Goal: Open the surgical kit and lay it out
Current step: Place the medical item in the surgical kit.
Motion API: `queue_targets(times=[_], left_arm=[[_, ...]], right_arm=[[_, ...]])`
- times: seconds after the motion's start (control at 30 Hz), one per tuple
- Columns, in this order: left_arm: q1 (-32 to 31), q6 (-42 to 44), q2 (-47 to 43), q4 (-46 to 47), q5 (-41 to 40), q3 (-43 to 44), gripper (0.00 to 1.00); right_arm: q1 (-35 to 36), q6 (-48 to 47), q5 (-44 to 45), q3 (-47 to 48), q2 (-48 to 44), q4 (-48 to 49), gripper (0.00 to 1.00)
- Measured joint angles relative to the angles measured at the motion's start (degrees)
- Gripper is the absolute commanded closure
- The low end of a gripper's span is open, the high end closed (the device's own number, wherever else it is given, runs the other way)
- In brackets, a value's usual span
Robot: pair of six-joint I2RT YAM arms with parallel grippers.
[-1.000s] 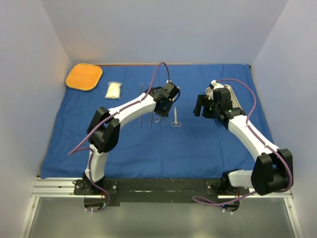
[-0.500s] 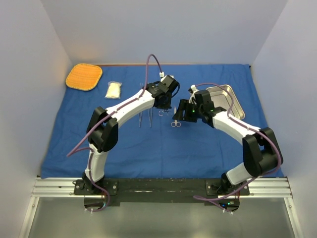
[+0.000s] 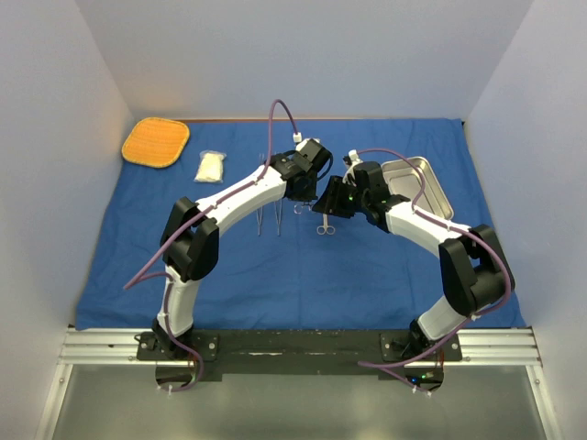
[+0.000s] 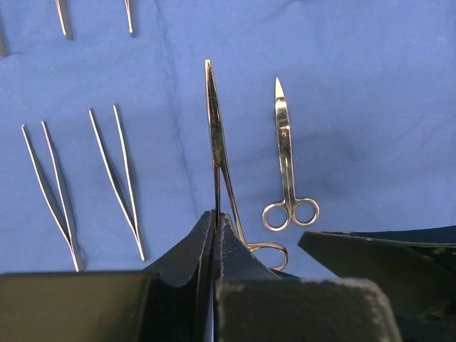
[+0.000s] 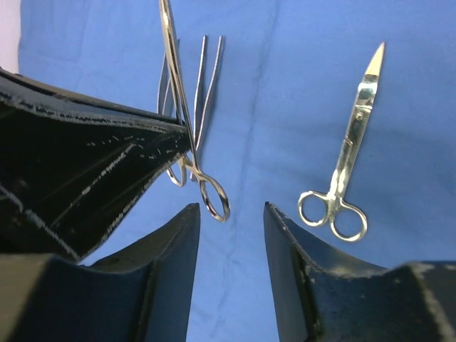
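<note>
The blue cloth wrap (image 3: 275,266) lies spread flat over the table. My left gripper (image 4: 216,217) is shut on a slim ring-handled forceps (image 4: 216,135), pinched at the shank, with its tip pointing away. My right gripper (image 5: 231,206) is open just beside it, and the forceps' ring handle (image 5: 214,198) hangs by the left fingertip (image 5: 187,214). Small scissors (image 4: 287,160) lie flat on the cloth to the right, apart from both grippers. Two tweezer forceps (image 4: 117,178) lie to the left. The steel tray (image 3: 417,183) sits at the right and the white gauze pack (image 3: 210,166) at the back left.
An orange rounded-square mat (image 3: 156,142) lies in the far left corner, on the cloth. More slim instruments (image 3: 275,215) lie in a row under the left arm. White walls close in the left, back and right sides.
My right arm has swung left from over the tray to the left gripper, its jaws narrowing on the way. The left gripper shifted slightly back, still holding the forceps.
</note>
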Motion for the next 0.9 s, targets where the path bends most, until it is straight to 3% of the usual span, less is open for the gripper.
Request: queue_targets(times=[0.23, 0.73, 0.9], left_arm=[[0.0, 0.0, 0.0, 0.0, -0.1, 0.0, 1.0], [0.1, 0.5, 0.0, 0.3, -0.2, -0.8, 0.99], [0.0, 2.2, -0.1, 1.1, 0.2, -1.0, 0.61]], right_arm=[[0.9, 0.5, 0.8, 0.3, 1.6, 1.3, 0.78], [2.8, -0.2, 5.2, 1.7, 3.6, 0.9, 1.0], [3.0, -2.7, 6.5, 2.6, 4.0, -0.6, 1.0]])
